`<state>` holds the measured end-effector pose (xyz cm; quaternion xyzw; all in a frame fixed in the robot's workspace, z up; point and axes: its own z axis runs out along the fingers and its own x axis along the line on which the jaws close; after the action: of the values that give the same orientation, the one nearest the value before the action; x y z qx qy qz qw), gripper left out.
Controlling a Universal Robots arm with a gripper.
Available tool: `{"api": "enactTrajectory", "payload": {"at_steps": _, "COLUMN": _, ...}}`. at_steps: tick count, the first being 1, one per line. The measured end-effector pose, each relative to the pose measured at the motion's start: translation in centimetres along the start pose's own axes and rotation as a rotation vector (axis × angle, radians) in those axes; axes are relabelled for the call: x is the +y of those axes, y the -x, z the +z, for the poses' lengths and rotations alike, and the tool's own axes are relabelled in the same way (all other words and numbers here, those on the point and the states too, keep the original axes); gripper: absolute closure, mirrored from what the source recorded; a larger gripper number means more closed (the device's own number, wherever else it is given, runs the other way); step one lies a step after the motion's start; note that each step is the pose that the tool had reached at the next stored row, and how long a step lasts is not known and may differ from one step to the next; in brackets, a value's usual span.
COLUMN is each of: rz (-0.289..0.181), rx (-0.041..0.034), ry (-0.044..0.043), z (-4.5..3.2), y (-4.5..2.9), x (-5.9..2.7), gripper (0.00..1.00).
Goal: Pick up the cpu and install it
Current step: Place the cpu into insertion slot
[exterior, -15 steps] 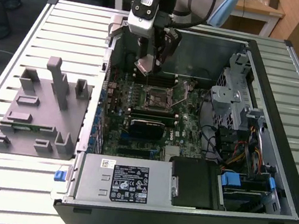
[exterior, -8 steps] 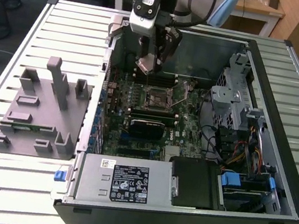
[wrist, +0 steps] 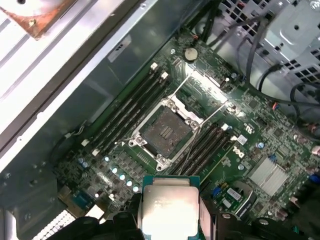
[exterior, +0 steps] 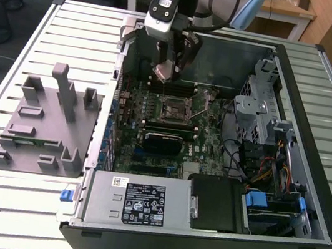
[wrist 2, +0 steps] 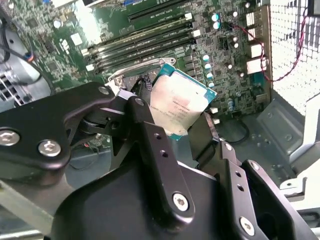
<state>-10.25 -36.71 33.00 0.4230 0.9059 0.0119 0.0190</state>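
The end effector [wrist 2: 176, 131] pinches the cpu [wrist 2: 177, 100] by opposite edges, above the open socket [wrist: 165, 131]; probably light, stiff and fragile underneath; edge grip suits.

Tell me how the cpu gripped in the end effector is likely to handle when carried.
The cpu looks like a thin, flat, metal-topped plate, so it is probably stiff and light. Pinched by its edges in the end effector, its smooth sides might slip or tilt. It hangs near the open socket; a drop could harm either.
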Motion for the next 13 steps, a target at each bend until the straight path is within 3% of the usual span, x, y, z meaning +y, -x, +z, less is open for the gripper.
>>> {"api": "enactTrajectory", "payload": {"at_steps": 13, "rz": 0.217, "rx": -0.0083, "ry": -0.0054, "z": 0.95, "y": -0.05, "x": -0.02, "gripper": 0.46}}
